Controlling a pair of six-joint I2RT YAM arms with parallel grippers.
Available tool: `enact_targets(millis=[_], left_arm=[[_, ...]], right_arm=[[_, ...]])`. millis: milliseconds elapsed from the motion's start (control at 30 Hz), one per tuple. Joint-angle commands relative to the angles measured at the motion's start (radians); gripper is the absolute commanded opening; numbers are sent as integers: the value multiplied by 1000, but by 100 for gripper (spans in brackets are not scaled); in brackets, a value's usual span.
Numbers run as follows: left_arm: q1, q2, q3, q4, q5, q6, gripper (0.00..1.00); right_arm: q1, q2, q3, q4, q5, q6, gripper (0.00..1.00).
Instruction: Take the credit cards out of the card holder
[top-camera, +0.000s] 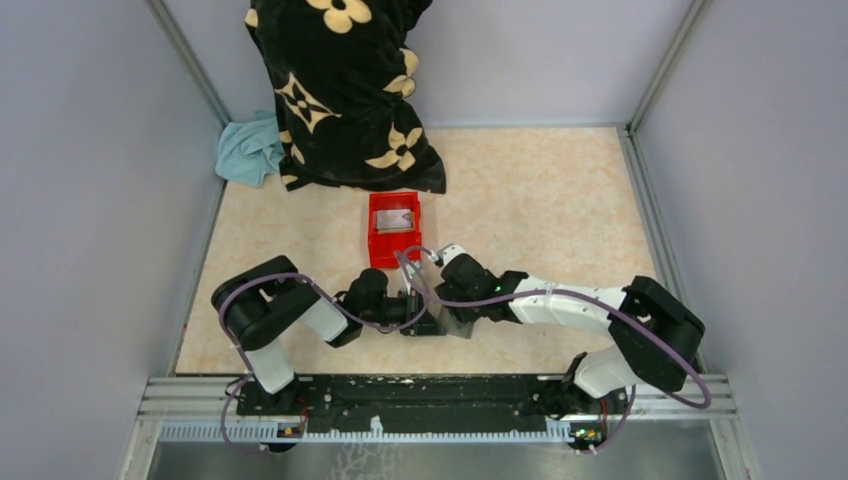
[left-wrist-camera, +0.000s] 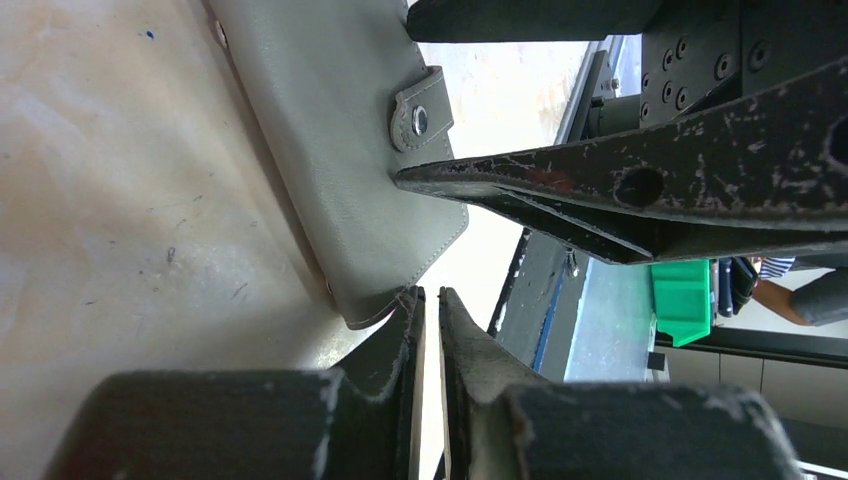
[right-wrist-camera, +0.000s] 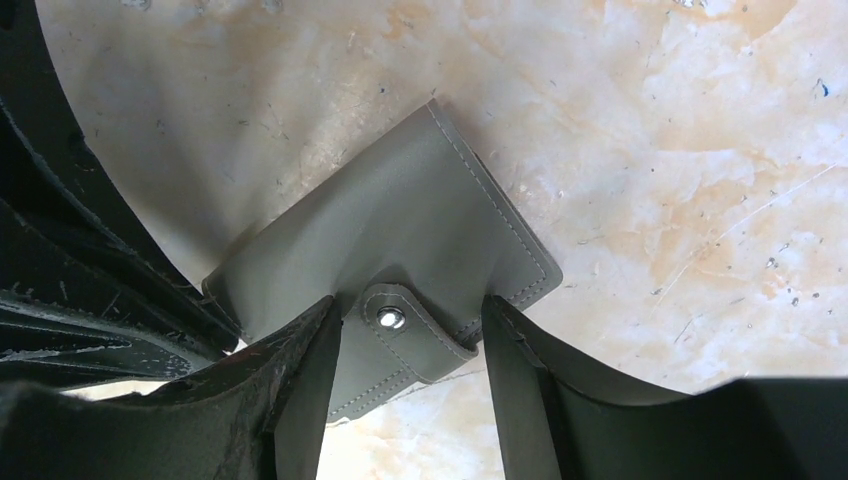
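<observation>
Left gripper is shut on nothing at the holder's edge, just robot-side of the bin, which holds one card; our right gripper gapes wide astride the snap tab. Next, we reckon: nip another.

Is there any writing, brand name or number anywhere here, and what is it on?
No readable text in any view.
Grey stitched folding card holder: only a plain metal snap, no brand.
Black cloth with cream flowers: pattern, no letters.
Red plastic bin: no label visible.
</observation>
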Motion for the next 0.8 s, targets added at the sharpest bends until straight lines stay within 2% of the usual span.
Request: enact_targets(millis=[0, 167, 300, 333, 433, 633, 767], left_arm=[[5, -6, -7, 31, -6, 15, 15], [7, 11, -7, 48, -4, 4, 15], [14, 12, -12, 52, -9, 5, 15], [15, 14, -13, 54, -9, 5, 15], [21, 17, -13, 60, -5, 4, 15], [26, 24, -16, 71, 2, 2, 15], [28, 23, -21, 76, 3, -2, 15]], right_arm=[[15, 45, 21, 25, 13, -6, 54], [17, 74, 14, 5, -34, -4, 37], [16, 90, 14, -34, -80, -3, 28], [16, 97, 16, -45, -85, -2, 23], [16, 122, 19, -65, -86, 7, 0], [15, 115, 10, -30, -123, 35, 0], [-23, 38, -22, 65, -259, 72, 0]])
